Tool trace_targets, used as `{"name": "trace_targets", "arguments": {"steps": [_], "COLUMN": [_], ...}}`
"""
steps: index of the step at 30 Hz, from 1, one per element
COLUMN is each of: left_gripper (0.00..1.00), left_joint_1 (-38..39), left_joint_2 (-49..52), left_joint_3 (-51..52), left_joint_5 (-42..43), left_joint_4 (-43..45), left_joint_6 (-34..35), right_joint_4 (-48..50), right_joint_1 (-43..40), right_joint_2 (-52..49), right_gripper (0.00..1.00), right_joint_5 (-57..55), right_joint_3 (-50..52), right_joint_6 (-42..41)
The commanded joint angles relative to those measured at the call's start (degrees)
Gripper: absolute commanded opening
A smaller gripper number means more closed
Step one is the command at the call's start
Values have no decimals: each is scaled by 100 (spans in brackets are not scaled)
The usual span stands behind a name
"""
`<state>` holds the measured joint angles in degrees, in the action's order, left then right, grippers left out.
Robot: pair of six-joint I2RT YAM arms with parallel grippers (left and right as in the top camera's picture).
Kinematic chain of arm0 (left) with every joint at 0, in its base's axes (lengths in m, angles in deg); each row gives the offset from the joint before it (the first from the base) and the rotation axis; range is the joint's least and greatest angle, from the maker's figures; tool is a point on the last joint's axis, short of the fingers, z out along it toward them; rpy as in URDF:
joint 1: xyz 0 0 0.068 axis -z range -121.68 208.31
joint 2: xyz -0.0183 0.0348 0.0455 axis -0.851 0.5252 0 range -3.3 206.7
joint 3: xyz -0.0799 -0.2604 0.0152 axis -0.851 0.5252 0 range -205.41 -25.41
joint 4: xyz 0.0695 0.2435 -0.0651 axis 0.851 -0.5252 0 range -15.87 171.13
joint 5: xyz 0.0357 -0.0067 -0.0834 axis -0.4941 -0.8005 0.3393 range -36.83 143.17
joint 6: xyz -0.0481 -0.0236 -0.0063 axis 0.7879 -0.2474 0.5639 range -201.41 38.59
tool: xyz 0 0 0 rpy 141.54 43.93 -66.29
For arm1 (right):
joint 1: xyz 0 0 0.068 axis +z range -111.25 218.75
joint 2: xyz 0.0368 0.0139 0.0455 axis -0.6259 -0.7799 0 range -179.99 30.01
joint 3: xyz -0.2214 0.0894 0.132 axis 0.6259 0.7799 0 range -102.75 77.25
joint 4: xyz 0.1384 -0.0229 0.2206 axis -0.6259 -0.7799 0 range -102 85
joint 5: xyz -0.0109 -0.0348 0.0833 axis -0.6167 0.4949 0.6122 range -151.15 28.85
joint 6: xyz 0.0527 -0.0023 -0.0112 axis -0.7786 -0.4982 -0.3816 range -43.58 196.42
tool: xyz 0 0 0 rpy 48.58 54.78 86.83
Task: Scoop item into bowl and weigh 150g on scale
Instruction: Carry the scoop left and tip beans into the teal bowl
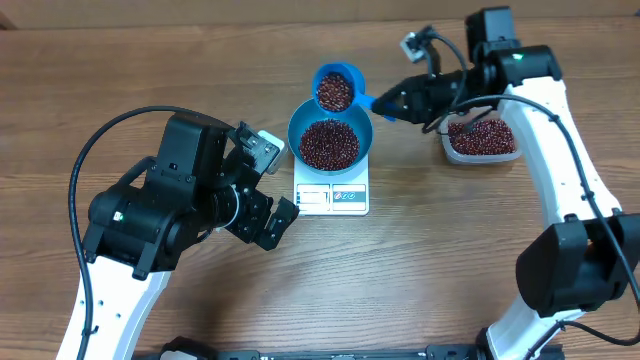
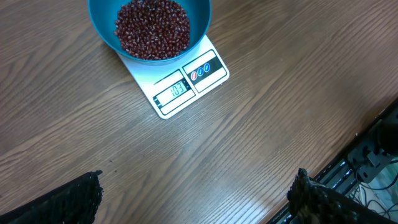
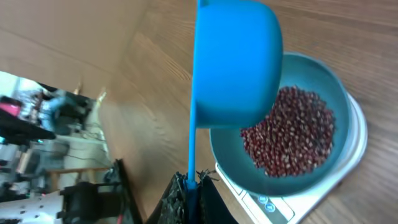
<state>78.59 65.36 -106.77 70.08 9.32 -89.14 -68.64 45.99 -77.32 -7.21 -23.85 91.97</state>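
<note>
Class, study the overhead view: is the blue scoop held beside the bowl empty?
No, the scoop is filled with dark red-brown beans, next to the bowl on the scale.

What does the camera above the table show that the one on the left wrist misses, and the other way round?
Only the overhead view shows both arms, the right hand gripping a blue scoop of beans over the bowl at its far edge, and the clear tub of beans on the right. Only the left wrist view shows the digits on the scale display up close, with the left hand and its open fingers at the bottom corners. Both show the blue bowl of beans on the white scale.
</note>
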Motion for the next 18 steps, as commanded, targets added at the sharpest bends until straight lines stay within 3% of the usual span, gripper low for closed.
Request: {"name": "trace_targets", "arguments": {"steps": [1,18], "left_gripper": [99,100], "left_joint_1": [37,37], "left_joint_2": [24,24], "left_joint_3": [-17,-17], "left_joint_5": [-39,-39], "left_joint_4": [4,4], "left_joint_6": [-127,-127], "right_joint_4": [168,164], "right_joint_1": [-22,-2], "right_joint_2": [59,59], "right_gripper": [4,4], "right_joint_5": [-264,118], "right_joint_3": [-166,-166], "right_joint_6": [-334,1676]}}
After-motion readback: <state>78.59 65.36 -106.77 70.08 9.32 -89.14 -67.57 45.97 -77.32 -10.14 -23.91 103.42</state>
